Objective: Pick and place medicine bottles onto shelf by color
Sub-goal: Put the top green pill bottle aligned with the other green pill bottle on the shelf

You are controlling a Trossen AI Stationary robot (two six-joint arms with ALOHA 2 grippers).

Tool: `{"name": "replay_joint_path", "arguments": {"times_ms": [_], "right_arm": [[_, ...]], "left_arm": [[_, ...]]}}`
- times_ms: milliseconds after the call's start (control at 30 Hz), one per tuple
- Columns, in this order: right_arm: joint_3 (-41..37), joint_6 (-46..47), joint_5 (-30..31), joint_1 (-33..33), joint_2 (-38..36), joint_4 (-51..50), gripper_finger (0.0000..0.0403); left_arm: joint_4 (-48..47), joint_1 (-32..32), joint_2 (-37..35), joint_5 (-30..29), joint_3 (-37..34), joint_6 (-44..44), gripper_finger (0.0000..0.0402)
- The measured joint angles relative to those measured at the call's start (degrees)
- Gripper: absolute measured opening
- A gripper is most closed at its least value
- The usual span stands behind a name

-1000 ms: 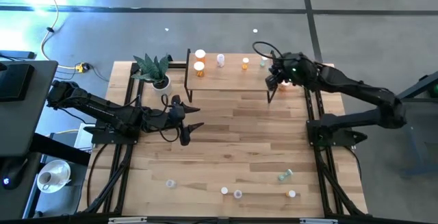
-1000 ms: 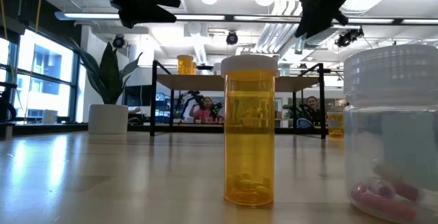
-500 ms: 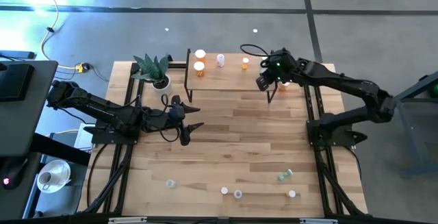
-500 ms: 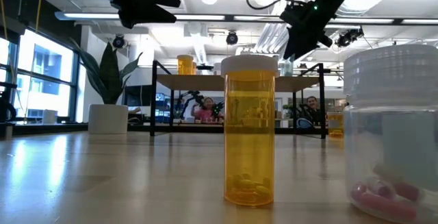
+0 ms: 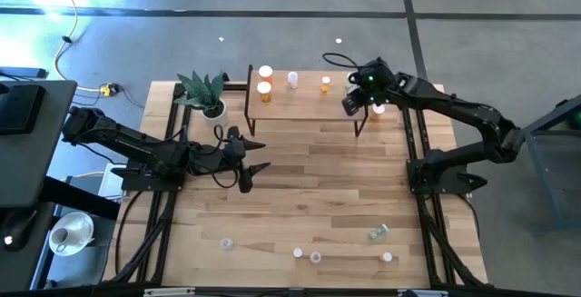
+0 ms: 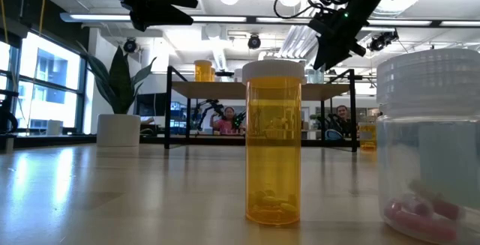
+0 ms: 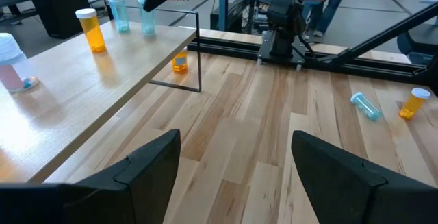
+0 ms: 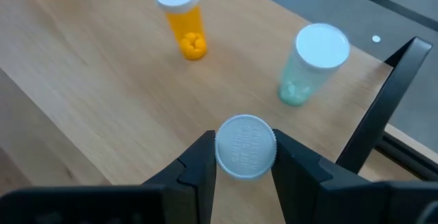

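The light-wood shelf (image 5: 300, 100) stands at the table's far edge, with two orange bottles (image 5: 265, 80), a white one (image 5: 292, 80), a small orange one (image 5: 326, 84) and a pale green one (image 8: 311, 63) upright on it. My right gripper (image 5: 352, 104) is over the shelf's right end, shut on a white-capped bottle (image 8: 245, 146) whose body its cap hides. My left gripper (image 5: 257, 175) is open and empty above the table's middle left; it also shows in its wrist view (image 7: 233, 162). Several bottles stand or lie near the front edge (image 5: 315, 258). My right gripper pinches the bottle between its two fingers, one finger (image 8: 198, 162) on each side just under the white cap (image 8: 245, 142). The fingers come from above, pointing down, and the bottle is upright. Whether its base is on the shelf board, I cannot tell.
A potted plant (image 5: 207, 93) stands left of the shelf. An orange bottle (image 5: 378, 111) stands on the table by the shelf's right legs. A pale green bottle (image 5: 379, 233) lies on its side at the front right. An orange bottle (image 6: 274, 144) and a clear one (image 6: 431, 147) stand close to the low camera.
My right gripper has gone a little toward the table's left edge with the bottle, coming over the shelf's right end, and has stayed shut on it.
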Motion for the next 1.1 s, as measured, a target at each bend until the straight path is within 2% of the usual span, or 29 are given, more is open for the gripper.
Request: {"name": "replay_joint_path", "arguments": {"times_ms": [1100], "right_arm": [[0.02,0.02,-0.82,-0.04,-0.07,-1.08,0.0108]], "left_arm": [[0.00,0.00,0.00,0.02,0.00,-0.55,0.0268]]}}
